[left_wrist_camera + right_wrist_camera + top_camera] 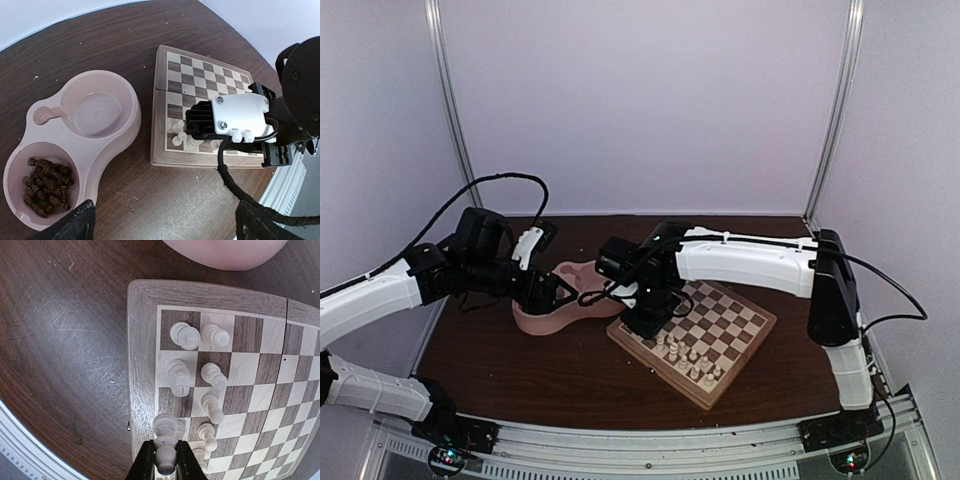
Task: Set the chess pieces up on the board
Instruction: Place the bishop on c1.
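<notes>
Right wrist shows right end effector [165, 462] pinching turned cream chessman [165, 451]; left end effector [164, 220] gapes wide.

Board [740, 320] on the table [520, 370], dish [545, 322] just to its left, chess pieces [687, 357] along the board's near-left edge, another set [47, 184] heaped in the dish's nearer bowl.

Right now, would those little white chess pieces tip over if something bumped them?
Probably: the white chess pieces look tall and narrow on small bases. Their round bodies would likely roll across the board. They seem light: the right gripper pinches one in its jaws.
</notes>
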